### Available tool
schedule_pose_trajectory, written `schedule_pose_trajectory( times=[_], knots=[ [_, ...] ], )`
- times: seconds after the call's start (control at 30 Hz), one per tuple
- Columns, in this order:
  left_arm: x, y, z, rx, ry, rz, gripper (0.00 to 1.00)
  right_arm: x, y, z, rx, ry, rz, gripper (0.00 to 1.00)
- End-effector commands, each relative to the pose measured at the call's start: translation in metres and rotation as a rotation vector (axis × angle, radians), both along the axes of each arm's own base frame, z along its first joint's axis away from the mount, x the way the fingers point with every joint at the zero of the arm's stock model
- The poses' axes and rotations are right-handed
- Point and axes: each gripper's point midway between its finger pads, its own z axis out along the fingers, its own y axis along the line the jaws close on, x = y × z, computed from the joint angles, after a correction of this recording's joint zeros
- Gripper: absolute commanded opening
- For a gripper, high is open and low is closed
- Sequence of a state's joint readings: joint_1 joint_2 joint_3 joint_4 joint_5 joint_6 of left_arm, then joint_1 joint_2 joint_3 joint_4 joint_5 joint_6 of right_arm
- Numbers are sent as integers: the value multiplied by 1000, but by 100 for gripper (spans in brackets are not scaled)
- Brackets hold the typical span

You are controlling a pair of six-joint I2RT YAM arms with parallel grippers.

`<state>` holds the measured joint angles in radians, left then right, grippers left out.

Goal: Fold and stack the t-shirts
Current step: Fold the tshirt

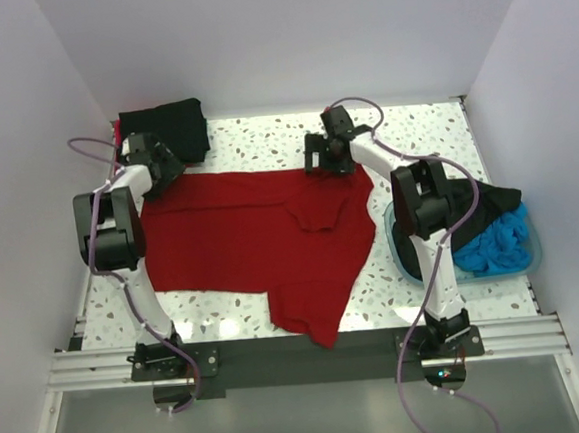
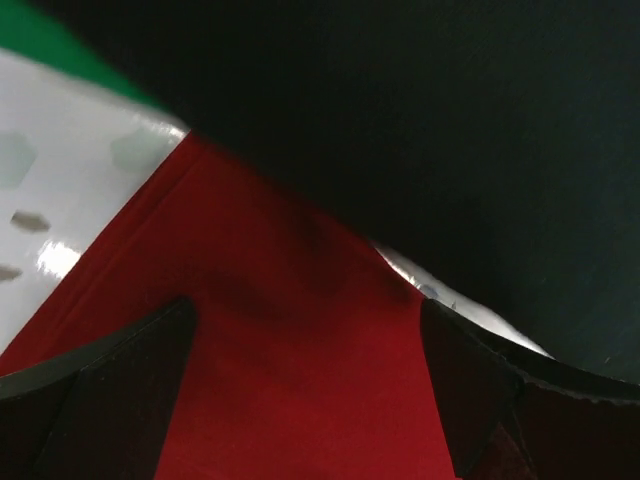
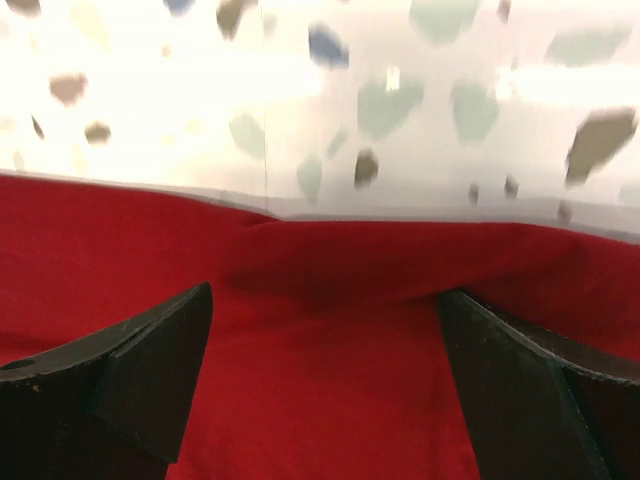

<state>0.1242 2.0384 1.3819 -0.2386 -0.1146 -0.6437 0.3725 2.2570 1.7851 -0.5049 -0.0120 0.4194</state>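
Observation:
A dark red t-shirt lies spread across the table, one sleeve hanging toward the front edge. My left gripper is open at the shirt's far left corner, jaws wide over red cloth, next to the folded black t-shirt. That black shirt fills the top of the left wrist view, with a strip of green cloth beside it. My right gripper is open at the shirt's far edge, jaws astride a low red fold.
A translucent teal basin at the right holds crumpled blue and black shirts. White walls enclose the speckled table on the left, back and right.

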Motion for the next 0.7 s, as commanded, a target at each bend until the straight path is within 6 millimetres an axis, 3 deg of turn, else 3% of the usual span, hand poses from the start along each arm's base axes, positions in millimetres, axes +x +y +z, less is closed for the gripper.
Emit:
schedule_pose_trajectory(
  times=[0.0,0.03,0.07,0.13,0.2,0.23,0.3,0.47,0.57,0.6,0.67],
  knots=[
    [-21,-9,-59,-80,158,2,100,2,-28,-53,-65,128,-10,99],
    [-20,-9,-62,-86,161,9,100,17,-30,-44,-55,95,-17,99],
    [-18,-9,-63,-88,161,11,100,21,-31,-50,-49,101,-17,99],
    [-12,-10,-64,-98,151,10,100,42,-34,-40,-19,59,-26,99],
    [-5,-11,-62,-105,139,9,100,50,-35,-45,-9,60,-20,99],
    [-5,-11,-65,-111,143,12,100,61,-38,-36,-2,31,-27,99],
    [-1,-11,-61,-115,133,12,100,64,-38,-35,4,26,-18,99],
    [-16,-14,-47,-125,134,32,100,69,-34,-10,17,-31,39,99],
    [-21,-11,-15,-97,109,33,100,70,-33,20,10,-69,71,99],
    [-19,-9,9,-85,70,36,100,69,-33,30,10,-79,78,99],
    [-28,-2,31,-48,64,55,100,66,-32,64,9,-132,96,99]
  ],
)
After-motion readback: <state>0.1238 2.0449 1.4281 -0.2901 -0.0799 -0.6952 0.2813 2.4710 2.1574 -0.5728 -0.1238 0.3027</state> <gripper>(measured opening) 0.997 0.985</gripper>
